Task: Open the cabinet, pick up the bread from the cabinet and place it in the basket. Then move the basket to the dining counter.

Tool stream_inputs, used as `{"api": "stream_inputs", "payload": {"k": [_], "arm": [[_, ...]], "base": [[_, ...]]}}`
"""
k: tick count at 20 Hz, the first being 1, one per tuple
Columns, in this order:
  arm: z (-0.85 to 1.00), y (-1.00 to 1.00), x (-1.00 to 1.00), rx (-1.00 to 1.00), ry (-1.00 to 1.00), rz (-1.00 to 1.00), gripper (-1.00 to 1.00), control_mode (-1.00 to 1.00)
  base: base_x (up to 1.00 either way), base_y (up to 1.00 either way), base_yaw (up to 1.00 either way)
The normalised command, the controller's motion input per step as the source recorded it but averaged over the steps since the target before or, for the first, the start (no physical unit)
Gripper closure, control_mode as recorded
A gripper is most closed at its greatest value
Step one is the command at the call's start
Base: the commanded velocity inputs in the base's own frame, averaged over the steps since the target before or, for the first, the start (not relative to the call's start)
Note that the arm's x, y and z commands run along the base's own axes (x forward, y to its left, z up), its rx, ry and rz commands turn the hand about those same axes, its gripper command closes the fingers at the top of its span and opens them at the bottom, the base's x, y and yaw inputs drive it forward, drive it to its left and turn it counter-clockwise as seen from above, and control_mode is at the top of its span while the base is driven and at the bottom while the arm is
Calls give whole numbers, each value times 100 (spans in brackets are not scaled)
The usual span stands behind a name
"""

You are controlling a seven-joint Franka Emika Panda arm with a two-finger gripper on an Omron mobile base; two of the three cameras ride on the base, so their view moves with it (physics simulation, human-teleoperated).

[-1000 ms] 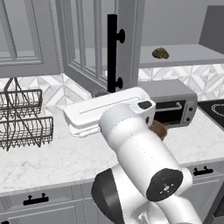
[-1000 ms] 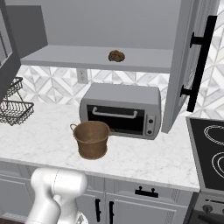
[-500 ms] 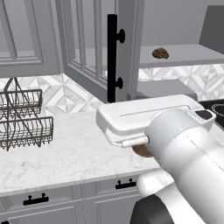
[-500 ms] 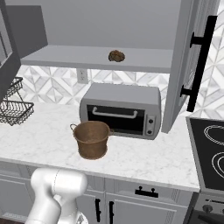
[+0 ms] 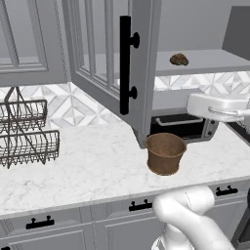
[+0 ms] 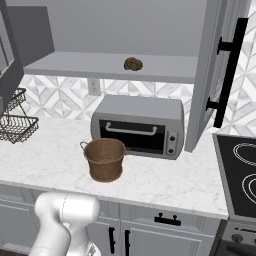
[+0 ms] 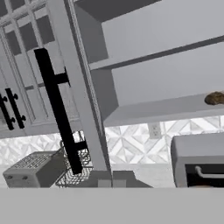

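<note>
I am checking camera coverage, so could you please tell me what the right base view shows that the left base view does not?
Right base view alone: a wall outlet. Left base view alone: the full two-tier wire rack and the left door's handle. Both: the bread on the open cabinet shelf, the basket on the counter and the toaster oven.

woven basket (image 5: 165, 153) — veined marble counter (image 5: 88, 161)
</note>
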Motion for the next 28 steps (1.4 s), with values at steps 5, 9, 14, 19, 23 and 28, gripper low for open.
{"api": "stream_inputs", "payload": {"k": [5, 9, 14, 19, 23, 28], "arm": [[-7, -96, 74, 1, 29, 16, 100, -100], [-3, -31, 73, -12, 35, 4, 100, -100], [-16, -12, 82, -18, 4, 0, 100, -100], [-20, -29, 80, -12, -1, -1, -100, -100], [-21, -42, 73, -4, -2, -1, -100, -100], [0, -50, 70, 0, 2, -3, -100, -100]], "base": [[0, 0, 0], [0, 0, 0], [0, 0, 0], [0, 0, 0], [0, 0, 0], [0, 0, 0]]}}
